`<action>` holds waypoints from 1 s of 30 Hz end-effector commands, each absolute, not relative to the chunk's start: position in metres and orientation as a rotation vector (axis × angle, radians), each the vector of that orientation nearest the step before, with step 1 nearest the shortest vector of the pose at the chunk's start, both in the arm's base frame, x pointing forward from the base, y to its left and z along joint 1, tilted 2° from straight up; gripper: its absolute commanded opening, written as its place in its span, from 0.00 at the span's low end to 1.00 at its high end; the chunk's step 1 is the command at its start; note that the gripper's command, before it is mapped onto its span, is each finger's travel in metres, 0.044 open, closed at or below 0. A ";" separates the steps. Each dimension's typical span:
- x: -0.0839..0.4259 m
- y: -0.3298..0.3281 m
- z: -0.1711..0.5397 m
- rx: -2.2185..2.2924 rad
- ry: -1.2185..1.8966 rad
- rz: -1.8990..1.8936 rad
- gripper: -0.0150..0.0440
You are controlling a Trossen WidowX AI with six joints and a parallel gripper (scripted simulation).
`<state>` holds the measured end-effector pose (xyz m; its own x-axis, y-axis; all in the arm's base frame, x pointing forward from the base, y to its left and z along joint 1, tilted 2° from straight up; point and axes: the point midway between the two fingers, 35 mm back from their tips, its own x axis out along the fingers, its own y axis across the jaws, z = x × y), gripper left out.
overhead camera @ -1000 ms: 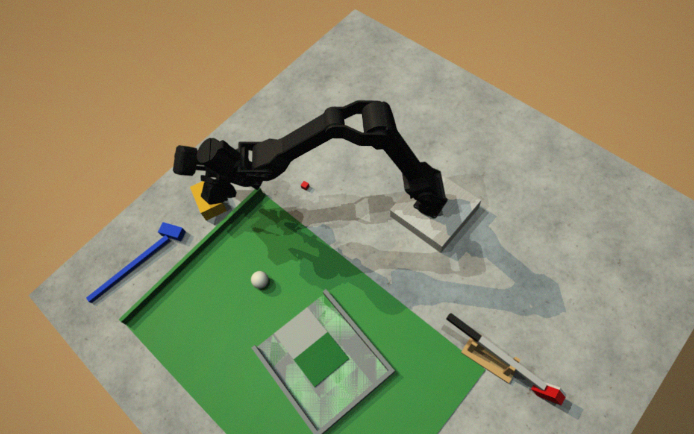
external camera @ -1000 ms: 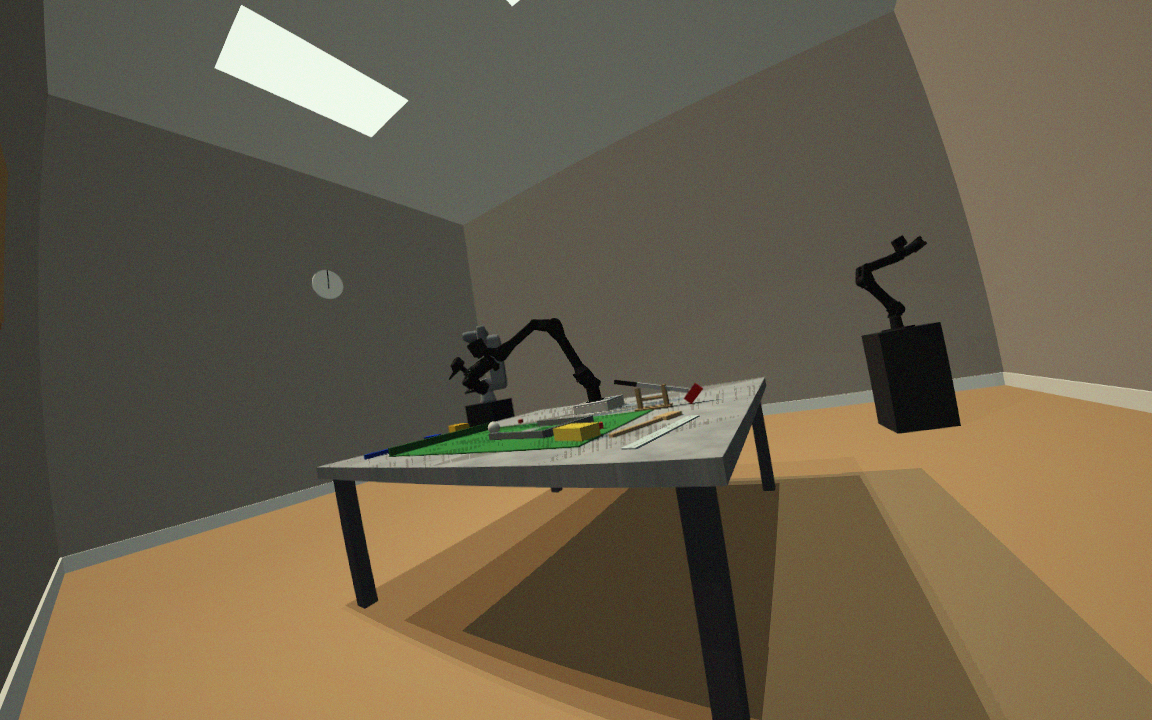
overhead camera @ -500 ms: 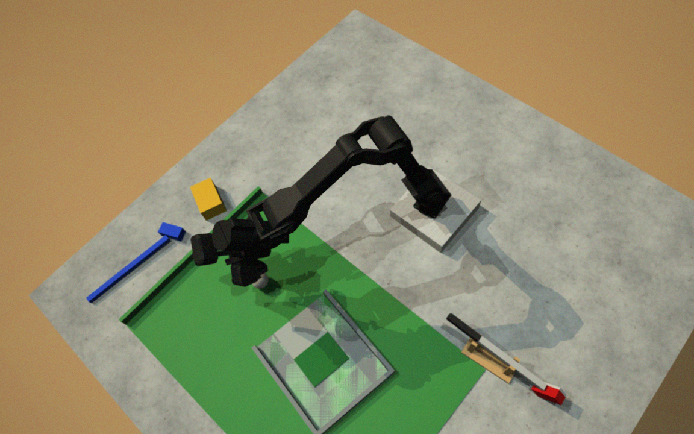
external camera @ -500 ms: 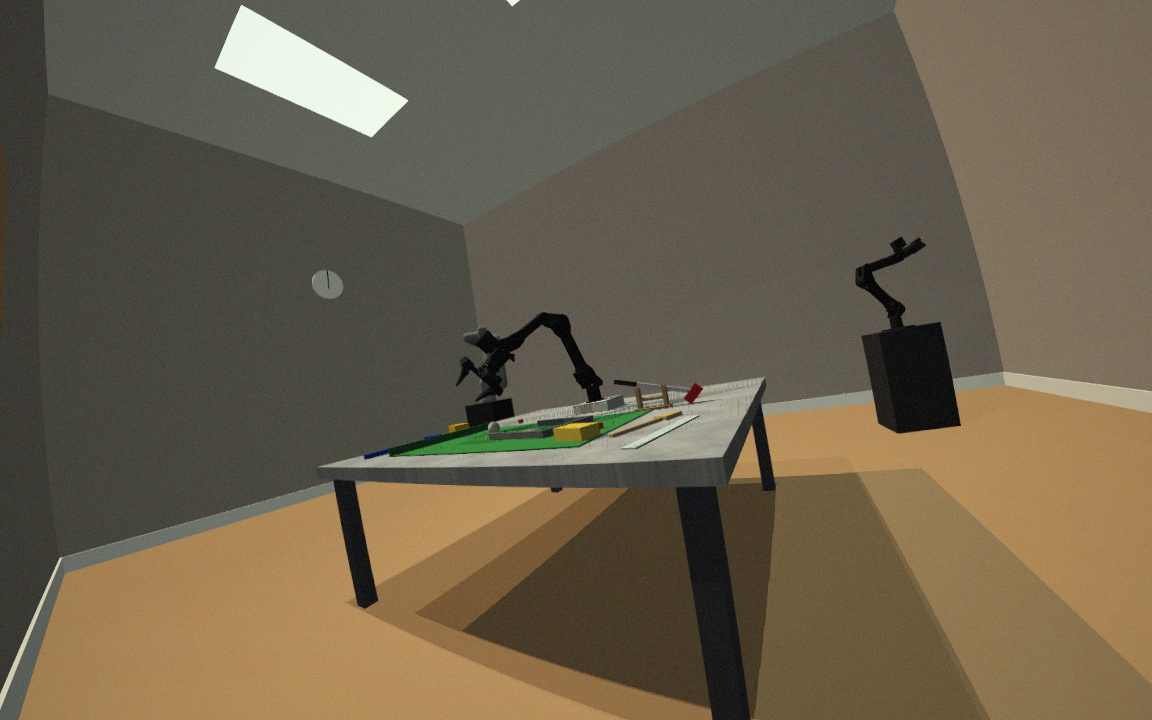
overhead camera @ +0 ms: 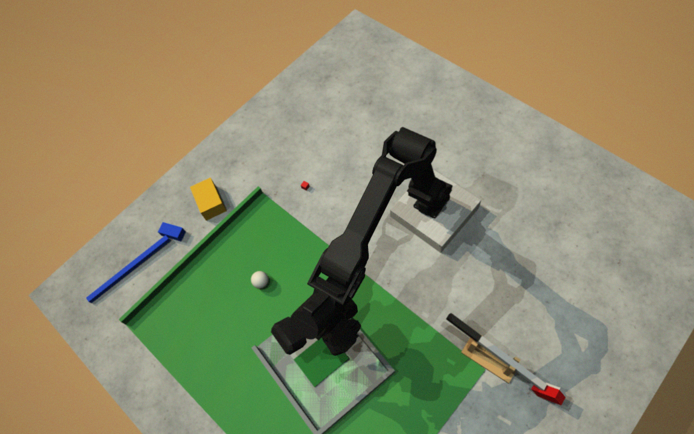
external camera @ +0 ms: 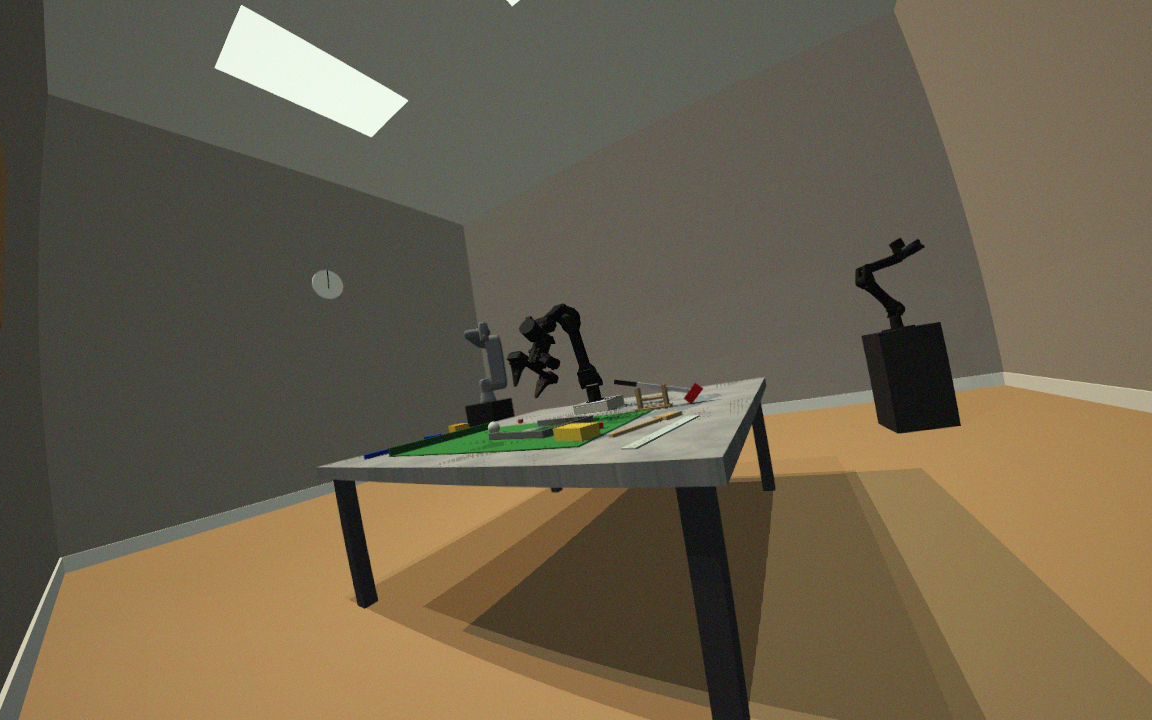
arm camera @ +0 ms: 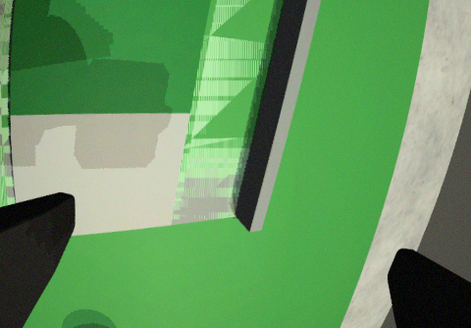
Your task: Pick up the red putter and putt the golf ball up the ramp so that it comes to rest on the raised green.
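The putter (overhead camera: 517, 366) (external camera: 693, 393) has a red head, grey shaft and black handle; it lies across a small wooden stand (overhead camera: 479, 358) (external camera: 639, 398) beside the green mat. The white golf ball (overhead camera: 259, 279) (external camera: 493, 428) sits on the mat (overhead camera: 193, 329). The grey-walled ramp (overhead camera: 285, 389) (arm camera: 275, 122) has a pale sloped part and a dark green square, the raised green (overhead camera: 318, 367) (arm camera: 147, 33). My gripper (external camera: 528, 388) (arm camera: 237, 243) is open and empty, high above the ramp. In the top view it partly covers the ramp; the putter is outside the wrist view.
A blue putter (overhead camera: 128, 268) and a yellow block (overhead camera: 208, 199) lie beyond the mat's raised border (overhead camera: 193, 253). A tiny red cube (overhead camera: 305, 185) is beside the mat. Another yellow block (external camera: 576, 431), a wooden stick (external camera: 647, 423) and a pale strip (external camera: 662, 432) are nearer the exterior camera.
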<state>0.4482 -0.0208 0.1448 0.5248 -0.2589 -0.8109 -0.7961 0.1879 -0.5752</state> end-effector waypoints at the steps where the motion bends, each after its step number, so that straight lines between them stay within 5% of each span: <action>1: 0.433 0.032 0.148 -1.362 0.956 0.606 1.00; 7: 0.404 0.094 0.142 -1.321 0.961 0.761 1.00; 20: 0.247 0.228 0.139 -1.232 1.181 1.168 1.00; 30: 0.247 0.228 0.119 -1.232 1.185 1.172 1.00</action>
<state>0.2488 0.2297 0.1307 0.0564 0.0004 -0.9984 -0.9984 -0.0013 -0.0564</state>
